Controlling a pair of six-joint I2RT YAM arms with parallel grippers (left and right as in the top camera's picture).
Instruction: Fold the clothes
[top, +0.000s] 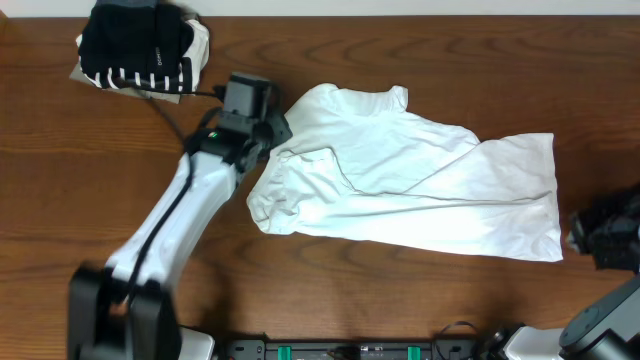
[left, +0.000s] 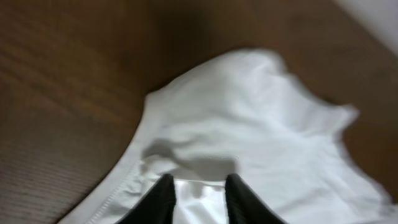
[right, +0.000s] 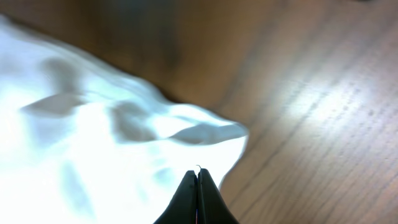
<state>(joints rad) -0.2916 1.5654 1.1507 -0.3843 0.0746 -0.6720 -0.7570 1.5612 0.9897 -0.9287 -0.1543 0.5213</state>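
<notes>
A large white T-shirt (top: 420, 190) lies crumpled and partly spread across the middle of the wooden table. My left gripper (top: 275, 138) is at the shirt's upper left edge. In the left wrist view its fingers (left: 198, 180) are open, with white fabric (left: 249, 124) showing between and under them. My right gripper (top: 603, 232) is at the far right, just off the shirt's right edge. In the right wrist view its fingers (right: 198, 173) are shut, with nothing visibly held, and the shirt's corner (right: 93, 143) lies in front.
A folded stack of clothes (top: 140, 45), black, black-and-white striped and beige, sits at the back left corner. A black cable (top: 165, 110) runs from the left arm near it. Bare wooden table (top: 330, 300) shows in front of the shirt.
</notes>
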